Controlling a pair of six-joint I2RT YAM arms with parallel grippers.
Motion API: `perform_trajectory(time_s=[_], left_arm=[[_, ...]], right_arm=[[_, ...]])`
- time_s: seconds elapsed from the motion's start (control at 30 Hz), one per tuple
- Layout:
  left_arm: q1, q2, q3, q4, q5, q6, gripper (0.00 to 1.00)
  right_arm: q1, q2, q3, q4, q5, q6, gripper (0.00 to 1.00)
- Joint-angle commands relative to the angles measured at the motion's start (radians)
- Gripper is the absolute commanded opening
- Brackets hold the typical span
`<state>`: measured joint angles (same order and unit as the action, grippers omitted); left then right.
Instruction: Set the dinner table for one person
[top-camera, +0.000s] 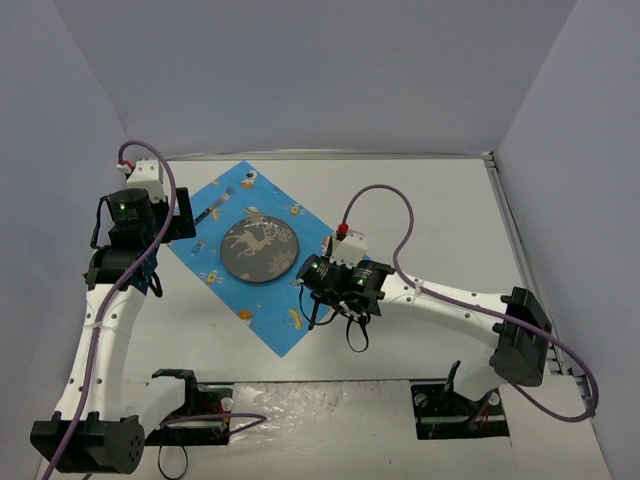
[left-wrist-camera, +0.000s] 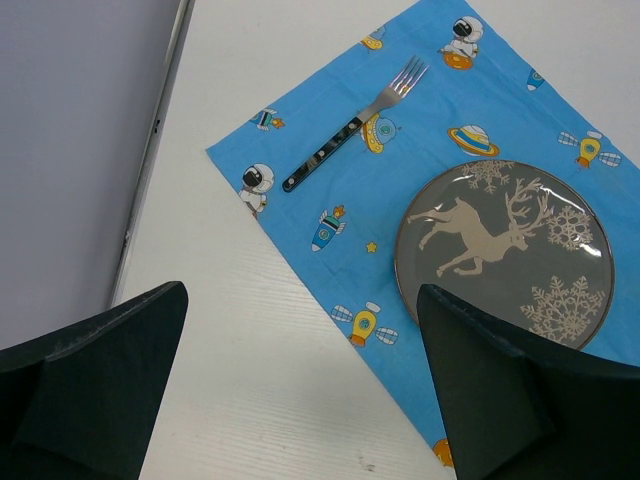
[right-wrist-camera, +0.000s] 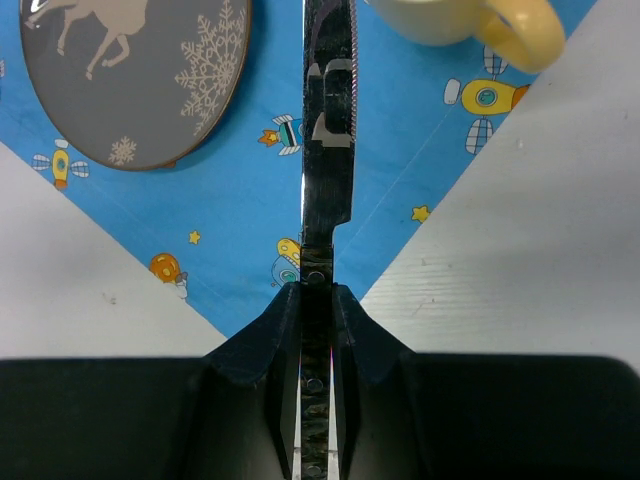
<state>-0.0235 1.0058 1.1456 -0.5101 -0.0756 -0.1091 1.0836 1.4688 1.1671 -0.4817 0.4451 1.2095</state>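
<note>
A blue cartoon cloth (top-camera: 262, 300) is lying diagonally on the white dinner table (top-camera: 440, 220), left of centre, carrying a grey reindeer plate (top-camera: 259, 251). The left gripper (left-wrist-camera: 302, 295) is hanging with fingers spread wide; its camera is showing a fork (left-wrist-camera: 355, 124) beside the plate. The right gripper (right-wrist-camera: 317, 300) is pinching a knife (right-wrist-camera: 328, 120); only its camera is showing a yellow mug (right-wrist-camera: 470, 20), interior hidden.

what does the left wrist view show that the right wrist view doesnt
Only left wrist: a silver fork with a dark handle. Only right wrist: a serrated steel knife clamped in the right end effector, and a pale yellow mug. Both: the round grey reindeer plate, the blue cartoon-printed cloth and the white dinner table.
</note>
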Motion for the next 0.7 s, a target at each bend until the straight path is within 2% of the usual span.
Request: perform_trajectory(time_s=[0.0, 0.23, 0.67], left_arm=[[-0.001, -0.018, 0.013, 0.069, -0.021, 0.000, 0.97], [-0.001, -0.019, 0.008, 0.070, -0.031, 0.001, 0.97], [-0.001, -0.024, 0.006, 0.064, -0.036, 0.003, 0.97]], right_arm=[[0.020, 0.108, 0.095, -0.002, 0.062, 0.117, 0.00], [0.019, 0.260, 0.164, -0.002, 0.038, 0.204, 0.00], [-0.033, 0.431, 0.263, 0.010, -0.020, 0.336, 0.00]])
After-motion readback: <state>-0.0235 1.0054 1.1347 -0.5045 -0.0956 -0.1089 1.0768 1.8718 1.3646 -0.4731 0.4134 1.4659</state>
